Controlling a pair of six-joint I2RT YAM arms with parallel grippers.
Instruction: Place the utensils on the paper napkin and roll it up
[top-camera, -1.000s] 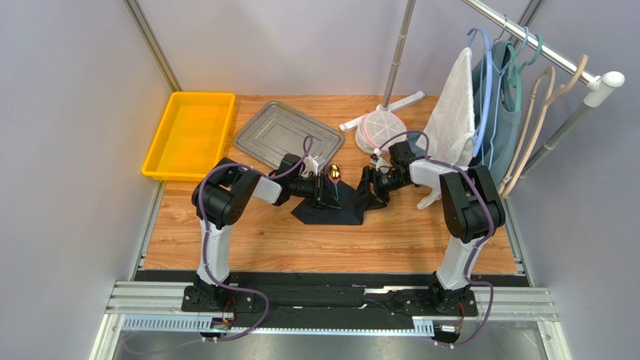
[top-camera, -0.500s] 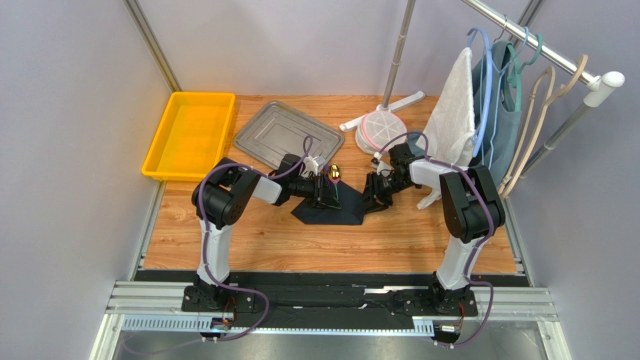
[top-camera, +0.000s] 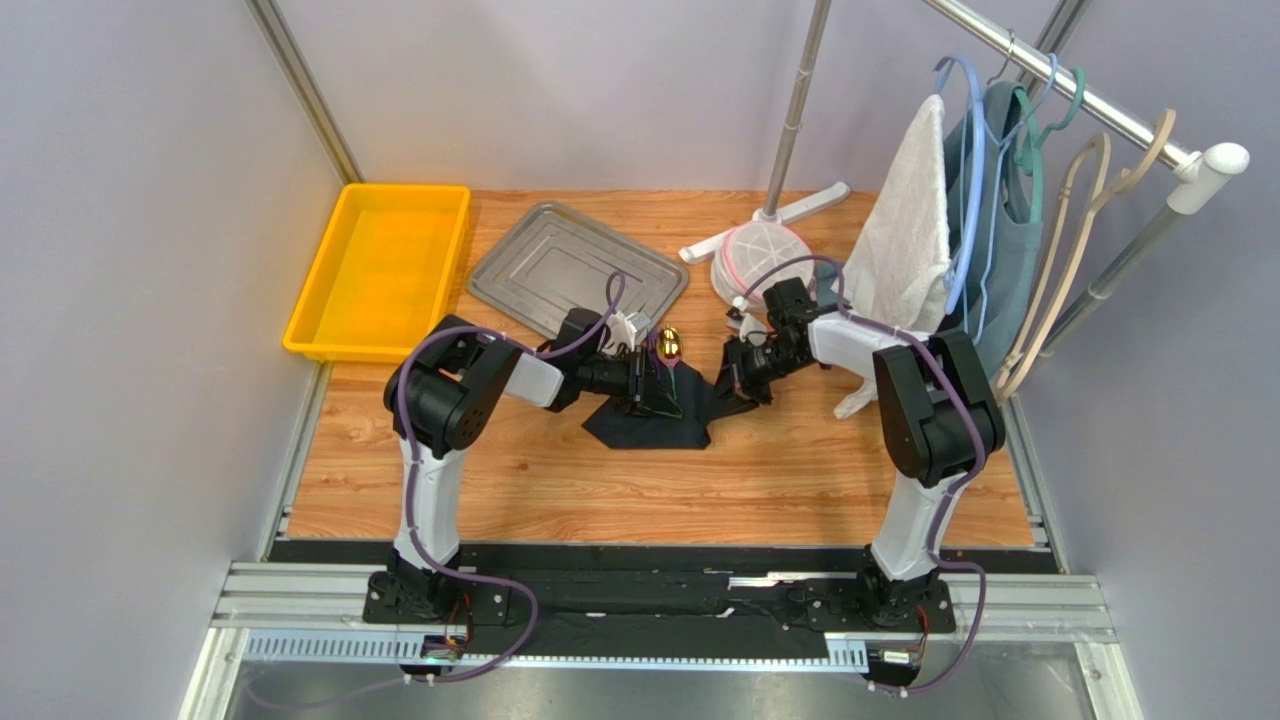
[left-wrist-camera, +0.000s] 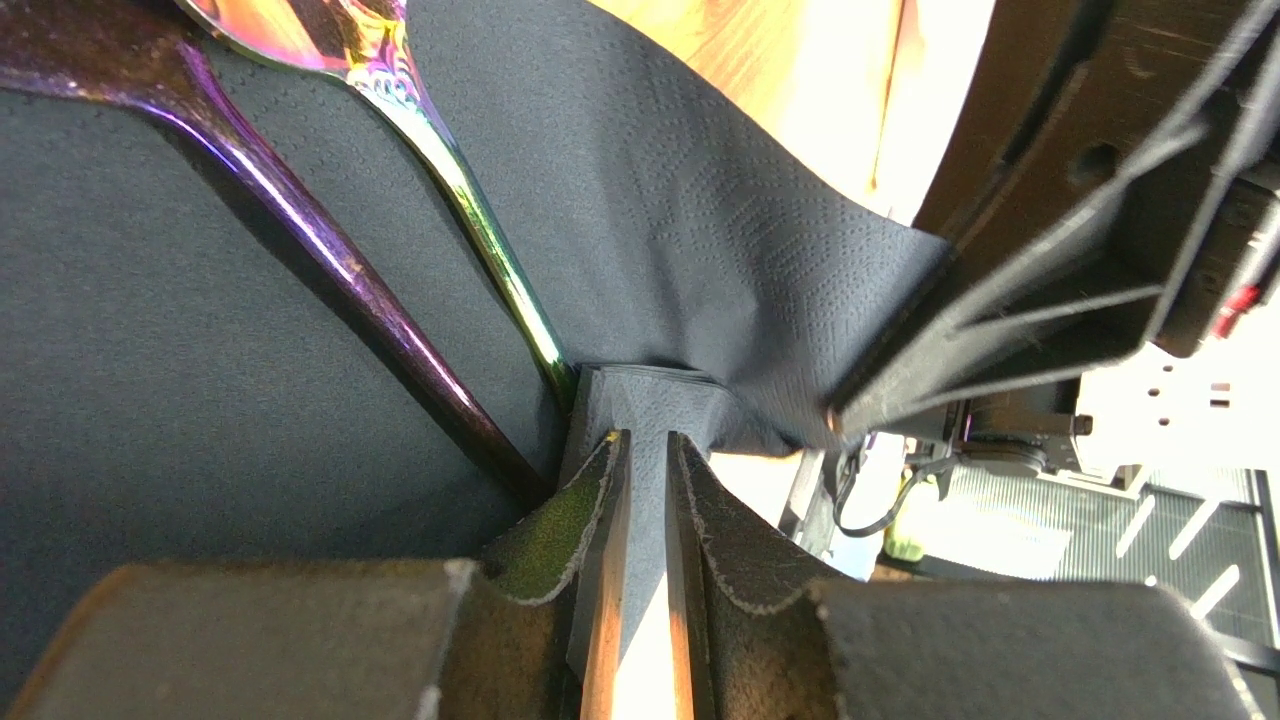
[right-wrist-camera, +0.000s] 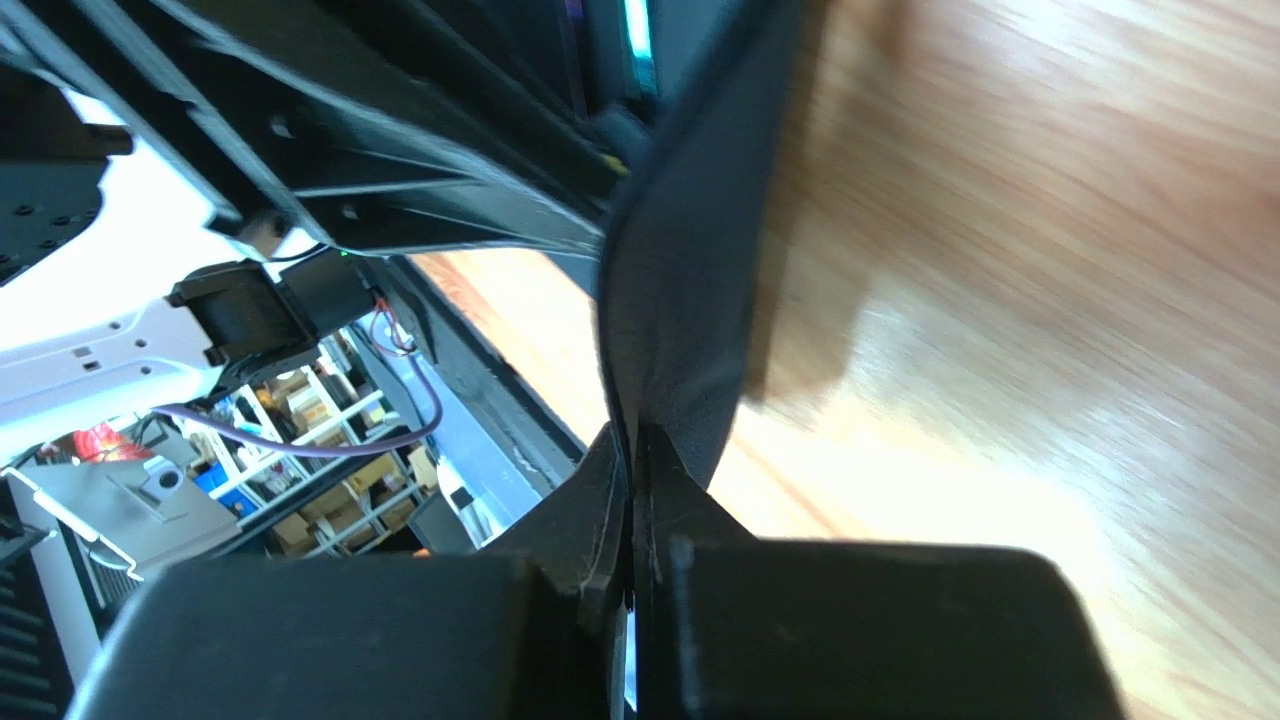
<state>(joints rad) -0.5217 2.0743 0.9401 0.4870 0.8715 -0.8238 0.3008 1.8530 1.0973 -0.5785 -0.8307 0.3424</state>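
- The wooden table (top-camera: 496, 480) carries everything; both arms reach in toward its middle.
- A clothes rack (top-camera: 1082, 90) stands at 2 o'clock in the top view, with a white towel (top-camera: 909, 225) hanging from it among the hangers.
- The yellow bin (top-camera: 383, 270) sits at 10 o'clock, and only its own yellow floor shows inside.
- The grey metal tray (top-camera: 571, 270) lies just beside the bin, at 11 o'clock. Only its ribbed metal floor shows inside, and it lies apart from the cutlery.
- The black paper napkin (top-camera: 661, 425) lies at the table's centre, between the two grippers, and its right side is lifted off the wood.
- The left gripper (left-wrist-camera: 642, 443) comes in from 9 o'clock. Its fingers are almost together, pinching a folded edge of the napkin.
- The right gripper (right-wrist-camera: 631, 443) comes in from 3 o'clock. Its fingers are pressed tight on the napkin's raised flap, which stands up from between them.
- The purple fork (left-wrist-camera: 346, 285) lies on the napkin, its handle running toward the left fingertips.
- The spoon (left-wrist-camera: 451, 165) lies just beside the fork on the napkin. Its greenish handle passes under the fold, and its gold bowl points to 12 o'clock.
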